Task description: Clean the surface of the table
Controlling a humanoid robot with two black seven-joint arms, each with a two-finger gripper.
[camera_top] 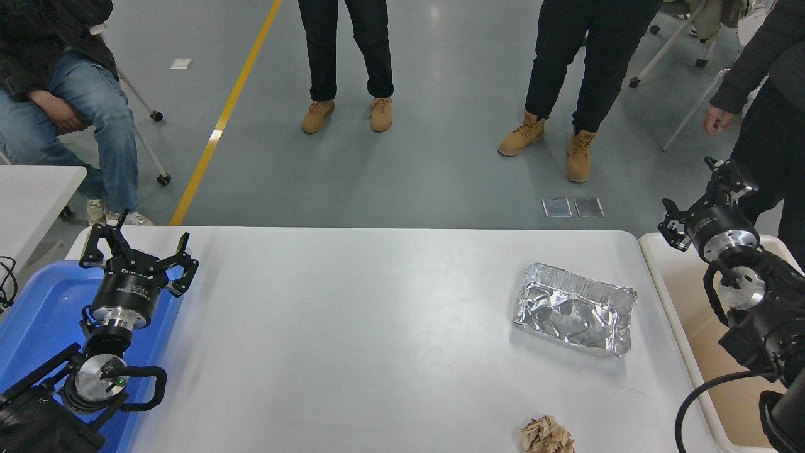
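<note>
Table surface [377, 327], matte white-grey: 2 light items. Pinch the crumpled foil tray [573, 308] rim; your right gripper [707, 195] looks spread.

- The crumpled paper ball [547, 435] was cut off by the bottom edge.
- The beige bin [673, 277] ran past the right edge, partly hidden behind the right arm.

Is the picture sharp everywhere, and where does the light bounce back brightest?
In the head view everything looks sharp, with no motion blur on the right gripper; the crinkled silver foil tray glints in patches, the grey floor shows a soft ceiling-light reflection at the top, and the matte white table surface carries only faint shadows.
</note>
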